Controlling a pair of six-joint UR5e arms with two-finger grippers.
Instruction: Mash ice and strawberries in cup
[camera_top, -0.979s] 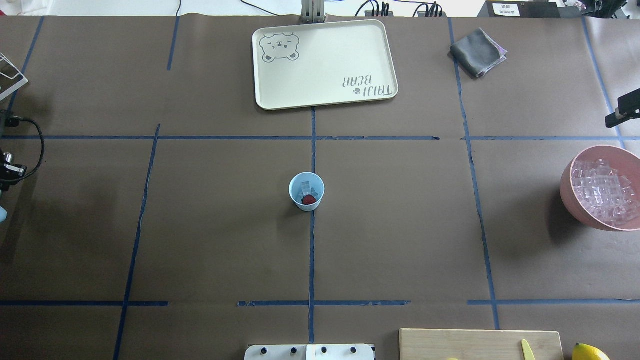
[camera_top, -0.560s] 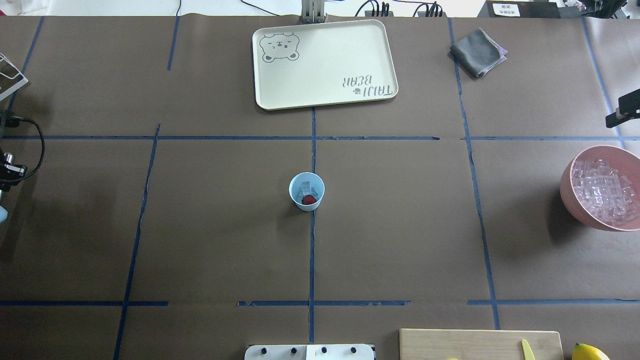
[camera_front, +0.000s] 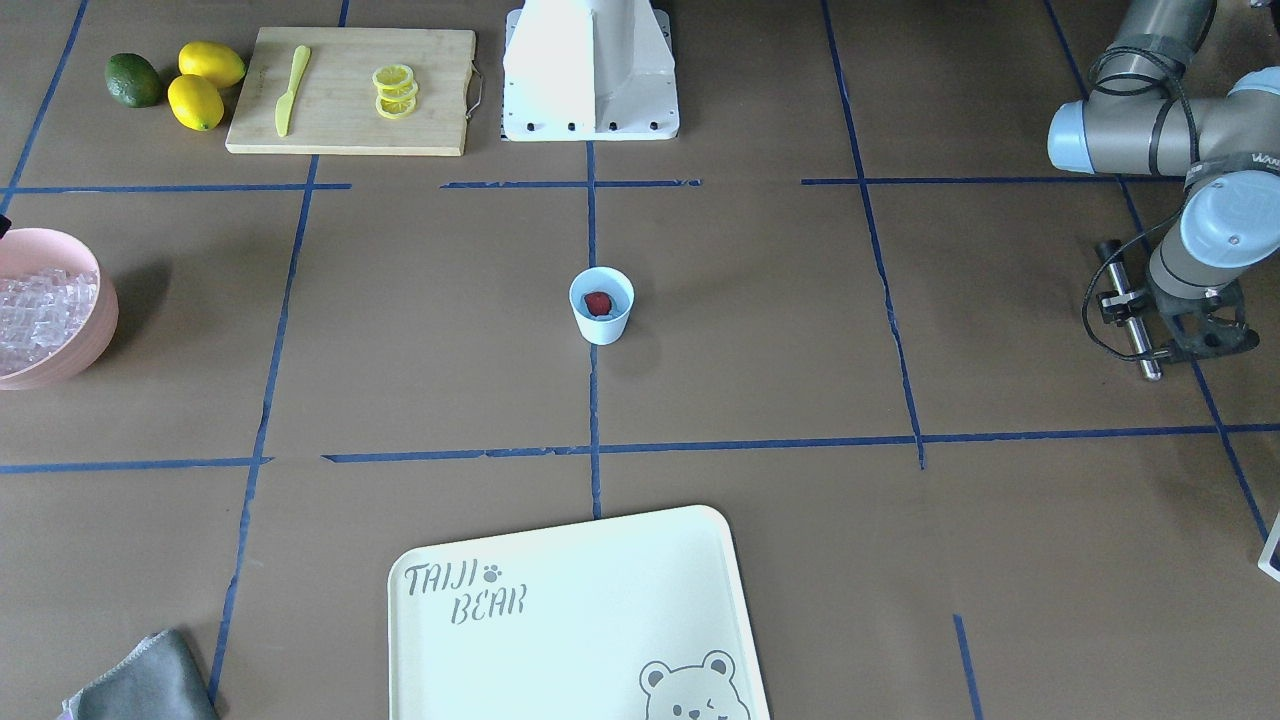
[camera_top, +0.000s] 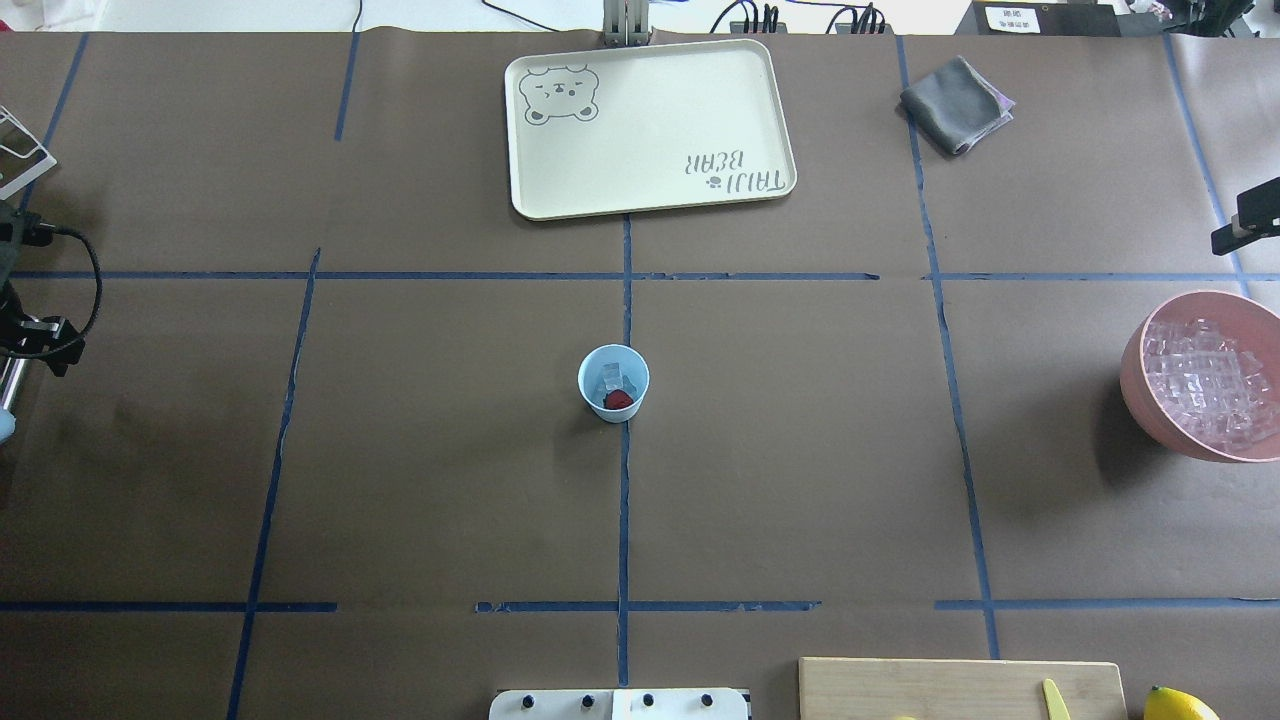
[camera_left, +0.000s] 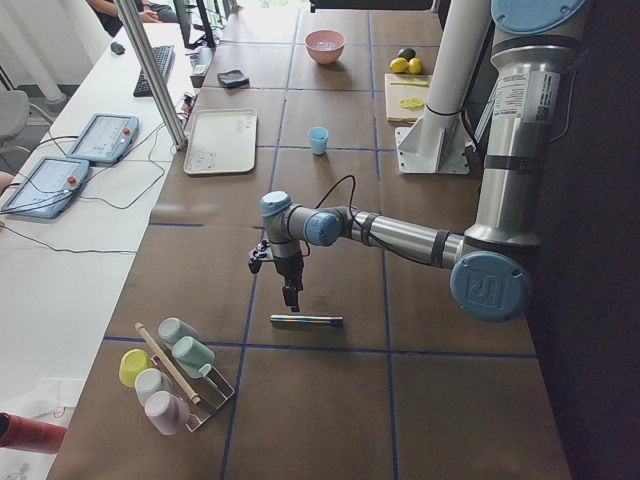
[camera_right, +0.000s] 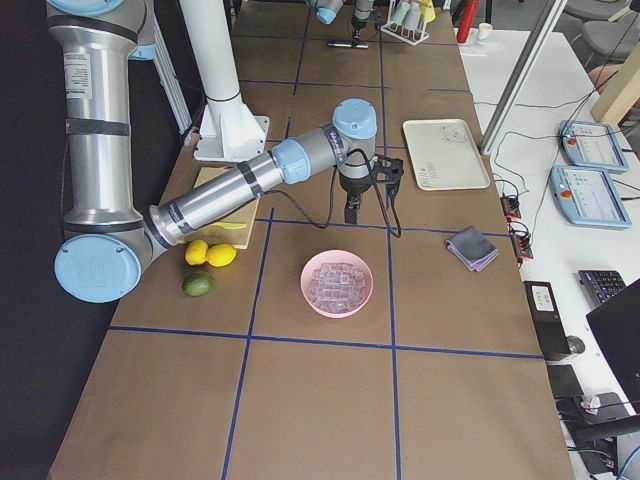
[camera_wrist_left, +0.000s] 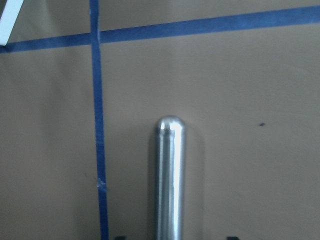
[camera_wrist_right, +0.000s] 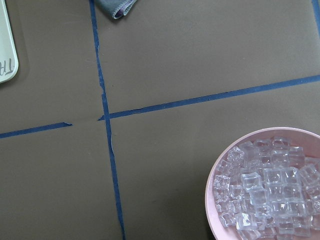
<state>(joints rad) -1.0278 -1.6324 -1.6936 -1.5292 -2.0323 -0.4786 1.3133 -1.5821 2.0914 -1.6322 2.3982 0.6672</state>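
I've got the cup (camera_front: 601, 328) upright dead centre, with the strawberry (camera_front: 598, 303) and ice (camera_top: 611, 375) inside. Off to the robot's left, the left gripper (camera_left: 291, 298) hangs, jaws spread wide, over a metal rod (camera_wrist_left: 169, 175) lying flat. Further out, the right gripper (camera_right: 352, 210) hovers beyond the pink bowl (camera_top: 1130, 375) of cubes; its jaws are wide open. Farthest out, the tray (camera_top: 650, 120).

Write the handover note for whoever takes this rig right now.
The left gripper has its jaws open over the metal rod, which lies on the table, ungripped.
The right gripper hangs near the pink bowl; wide open.
The cup stands mid-table holding ice and the strawberry, apparently unmashed.
Done: cup loaded. Left: move clear of the released rod.
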